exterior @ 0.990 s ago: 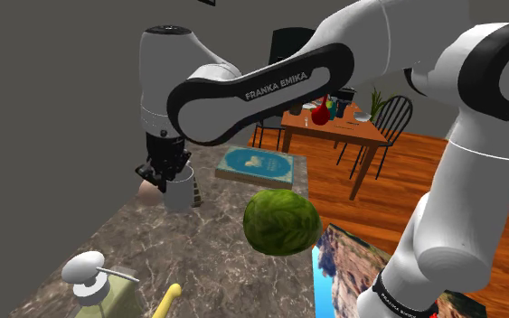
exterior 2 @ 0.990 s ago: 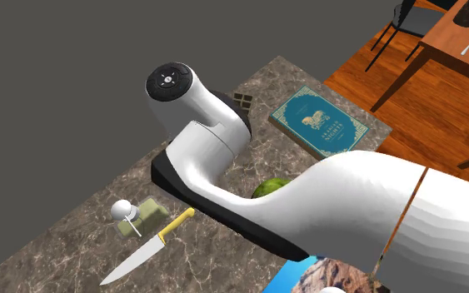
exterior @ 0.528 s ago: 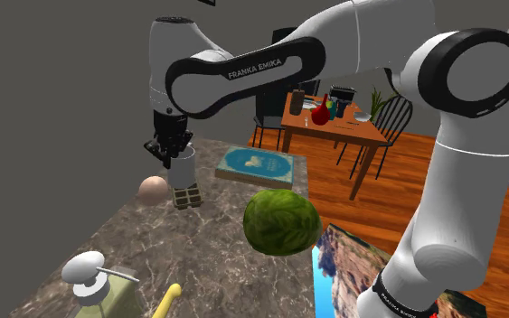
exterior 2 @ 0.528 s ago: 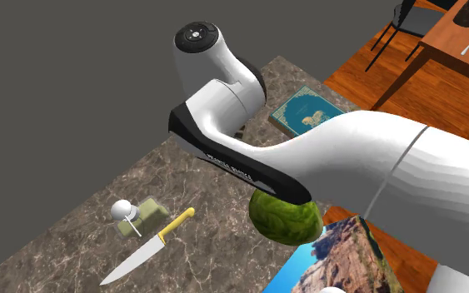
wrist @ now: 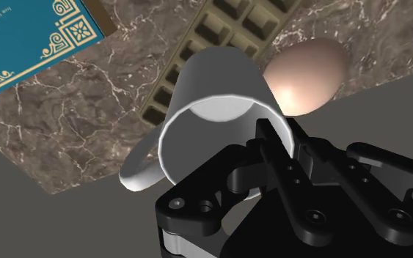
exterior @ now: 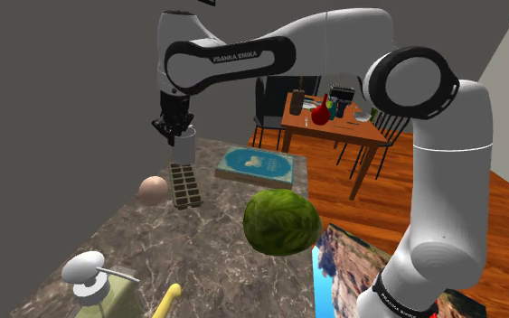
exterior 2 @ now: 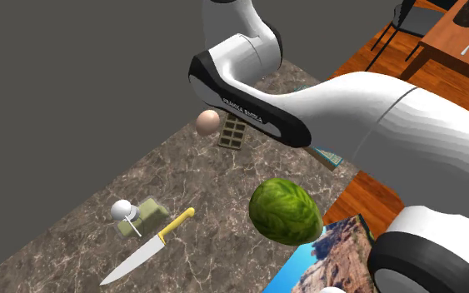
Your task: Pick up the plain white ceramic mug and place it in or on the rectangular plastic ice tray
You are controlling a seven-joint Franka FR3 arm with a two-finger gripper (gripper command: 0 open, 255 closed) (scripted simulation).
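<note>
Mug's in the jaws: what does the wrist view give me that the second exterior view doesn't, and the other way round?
Wrist view: the jaws clasping the white mug by its rim, its handle turned away from the egg. Second exterior view: the green cabbage, the yellow-handled knife and the white arm crossing the counter. Both: the ice tray, the egg beside it, and the marbled counter.

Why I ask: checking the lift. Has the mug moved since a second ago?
Yes. In the shoulder view the mug, held by the gripper, has risen: from beside the blue book to higher than it, over the ice tray.
</note>
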